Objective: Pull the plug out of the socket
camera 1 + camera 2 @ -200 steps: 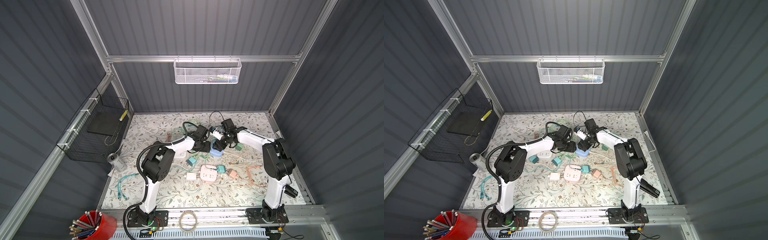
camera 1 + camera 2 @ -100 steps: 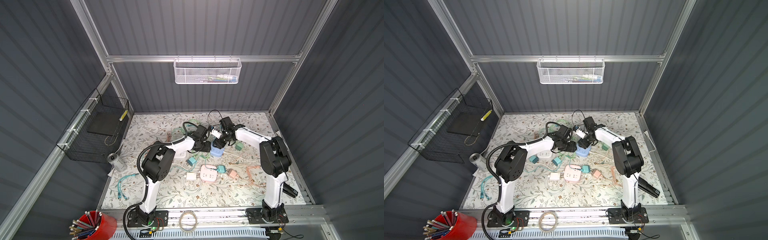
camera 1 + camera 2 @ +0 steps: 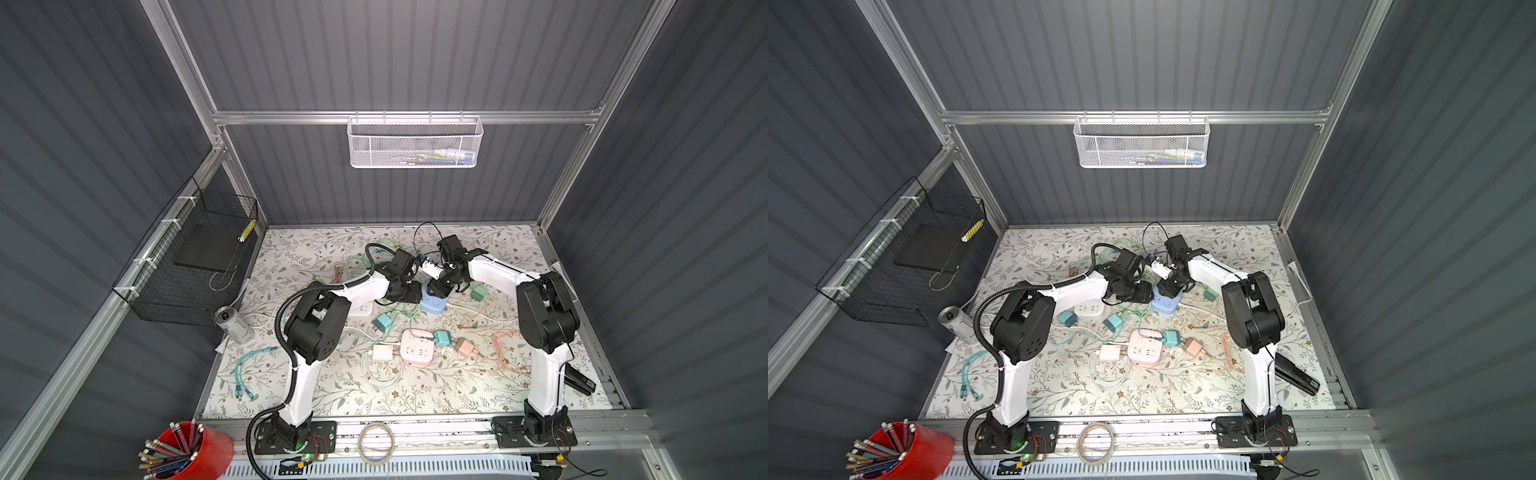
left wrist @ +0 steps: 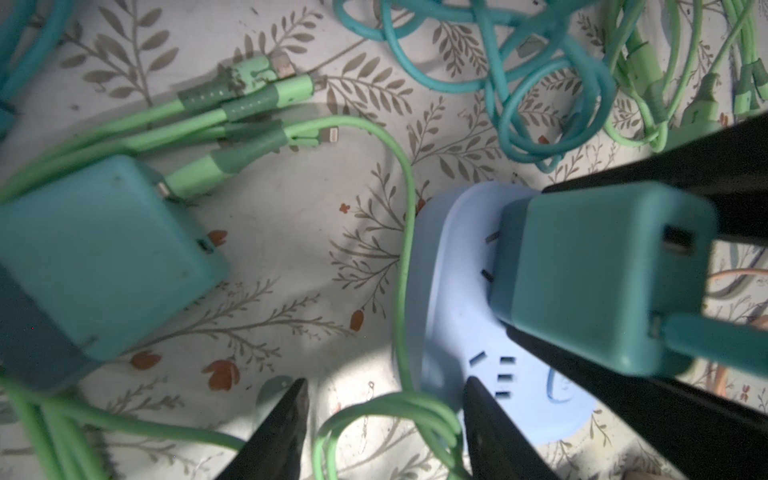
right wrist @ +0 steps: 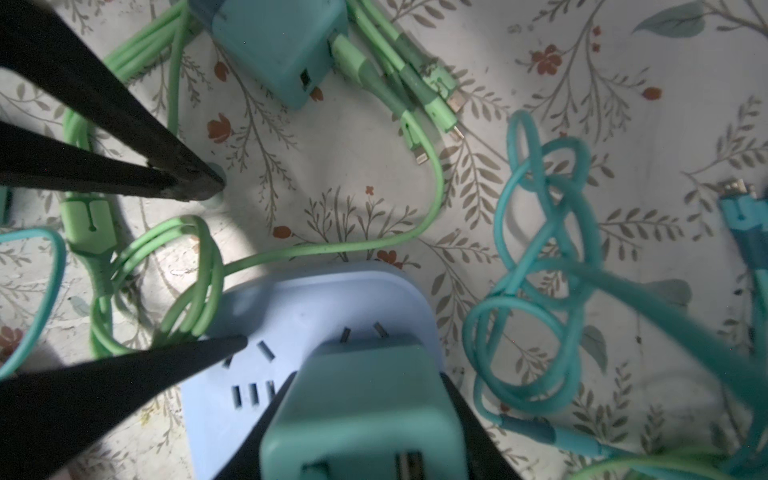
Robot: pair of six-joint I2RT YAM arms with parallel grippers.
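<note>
The plug [image 5: 365, 399] stands in the blue socket [image 5: 332, 303], prongs hidden, mid-mat [image 3: 457, 395]. The right gripper [image 5: 370, 374] clamps the plug's sides. The left gripper [image 4: 384, 386] is half open, one finger on the socket, one on the mat.

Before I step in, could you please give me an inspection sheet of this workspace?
Surface: floral mat, crowded mid-table.
Job's things: teal plug in blue socket, prongs hidden.
Clutter: loose teal charger, pink socket, white charger.
Grippers: right gripper closed on the teal plug's sides; left gripper open, one finger over the blue socket.
Cables: green cable loops beside the blue socket; teal cable tangled nearby.
Surroundings: white mesh basket on back wall, black wire basket at left, red pencil cup in front.
</note>
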